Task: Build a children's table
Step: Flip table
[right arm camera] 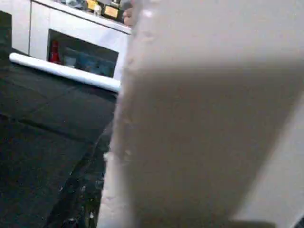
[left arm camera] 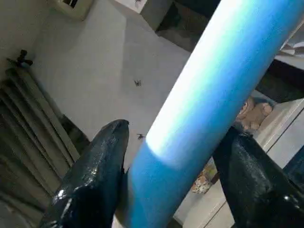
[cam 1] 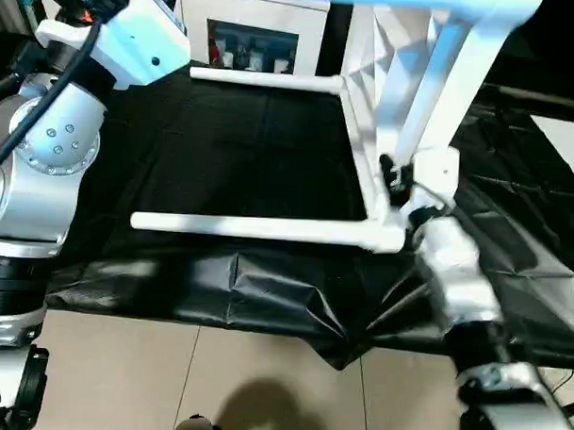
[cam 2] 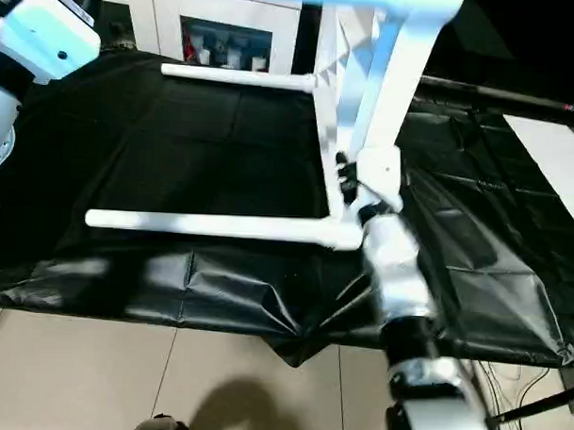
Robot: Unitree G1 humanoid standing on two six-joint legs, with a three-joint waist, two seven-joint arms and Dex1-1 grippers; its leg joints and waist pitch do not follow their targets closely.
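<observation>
Black sheeting [cam 1: 223,156] covers your work surface; on it the tabletop [cam 1: 390,96] stands on edge, two legs [cam 1: 258,228] lying level. Your left wrist view shows the left gripper [left arm camera: 173,161] straddling an upper leg [left arm camera: 209,95], fingers [left arm camera: 95,175] not yet clamped. Your right gripper [cam 1: 394,181] meets the tabletop's edge; its grip I cannot tell.

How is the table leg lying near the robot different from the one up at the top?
The near leg lies level just above the black sheet; the top leg is high in the air. The near leg has nothing on it; the left gripper straddles the top leg. Both are long tubes plugged into the tipped tabletop.
</observation>
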